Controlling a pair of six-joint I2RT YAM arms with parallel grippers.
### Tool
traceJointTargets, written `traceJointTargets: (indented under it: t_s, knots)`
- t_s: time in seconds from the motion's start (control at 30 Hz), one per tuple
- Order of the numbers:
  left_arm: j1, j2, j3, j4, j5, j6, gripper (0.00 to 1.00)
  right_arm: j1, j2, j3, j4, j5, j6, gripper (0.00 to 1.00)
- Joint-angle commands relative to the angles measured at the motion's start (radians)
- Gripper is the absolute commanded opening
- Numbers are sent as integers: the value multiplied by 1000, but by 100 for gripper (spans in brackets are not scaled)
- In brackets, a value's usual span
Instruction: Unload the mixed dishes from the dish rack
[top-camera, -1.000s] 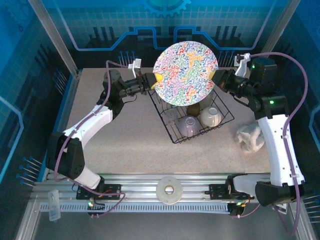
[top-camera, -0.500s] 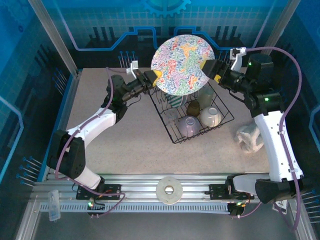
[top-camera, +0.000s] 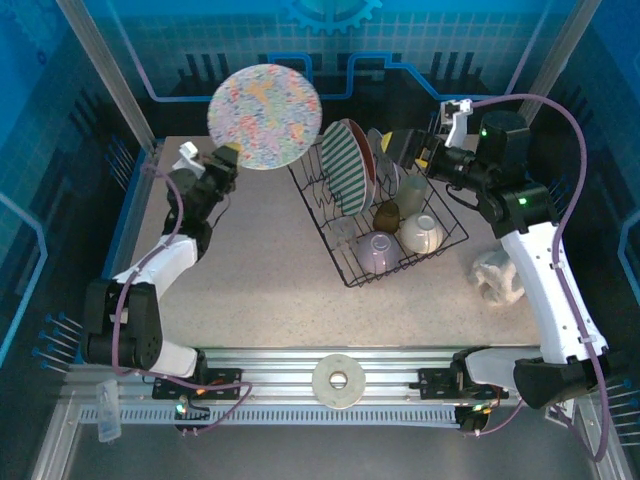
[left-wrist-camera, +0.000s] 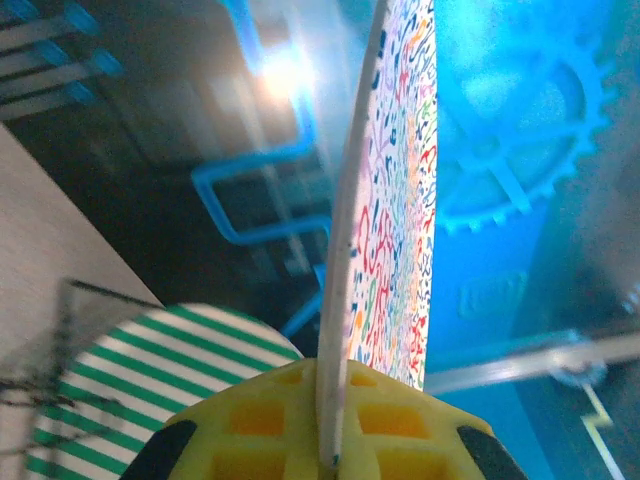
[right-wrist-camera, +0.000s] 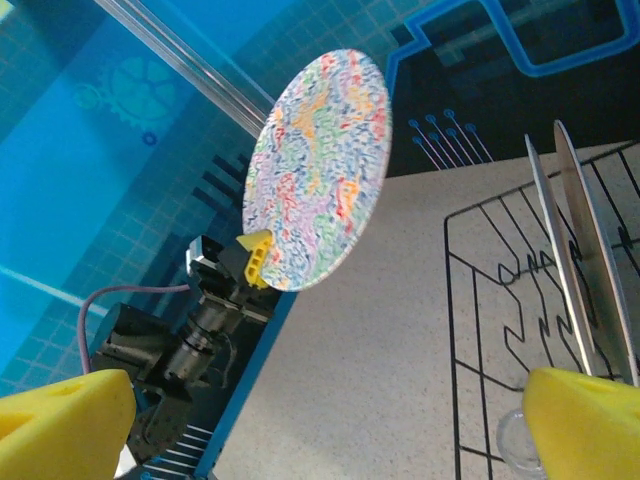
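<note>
My left jaws are clamped on the bottom rim of a squiggle-patterned plate (top-camera: 265, 115), the yellow pads (left-wrist-camera: 270, 420) pinching it from both sides. The plate is held tilted in the air over the desk's (top-camera: 260, 260) far-left corner, its right edge close to the dish rack (top-camera: 348, 275). In my left wrist view I see it edge-on, its coloured face turned to the right.

My right jaws are spread wide and hold nothing. Their yellow pads (right-wrist-camera: 60, 420) sit at the two bottom corners of my right wrist view with open space between them. They hang over the rack's far right corner, and from there I look across at the lifted plate and the left arm under it.

The rack sits on the far right part of the desk, turned at an angle to its edges. In it the green-and-white striped plate (top-camera: 345, 180) stands upright among the prongs on the far-left side. A second plate (top-camera: 378, 165) stands just behind it, its rim colours too small for me to tell. Nearer the front lie the small brown cup (top-camera: 386, 213), the cream bowl (top-camera: 422, 232) and the lavender cup (top-camera: 376, 250) — the last two side by side.

A soft white cloth lump (top-camera: 500, 278) rests on the desk by its right edge, just beside the rack. A white ring-shaped disc (top-camera: 338, 380) lies on the rail at the near edge, between my two bases.
</note>
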Motion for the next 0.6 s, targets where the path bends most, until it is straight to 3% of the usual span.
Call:
traceJointTargets:
  t_s: [0.0, 0.23, 0.57]
  knots:
    - [90, -26, -59, 110, 20, 6, 0, 21, -32, -15, -32, 15, -54, 100]
    - [239, 29, -154, 139, 86, 19, 0, 38, -54, -54, -44, 37, -73, 100]
    - [280, 224, -153, 187, 172, 35, 0, 70, -70, -60, -77, 90, -108, 100]
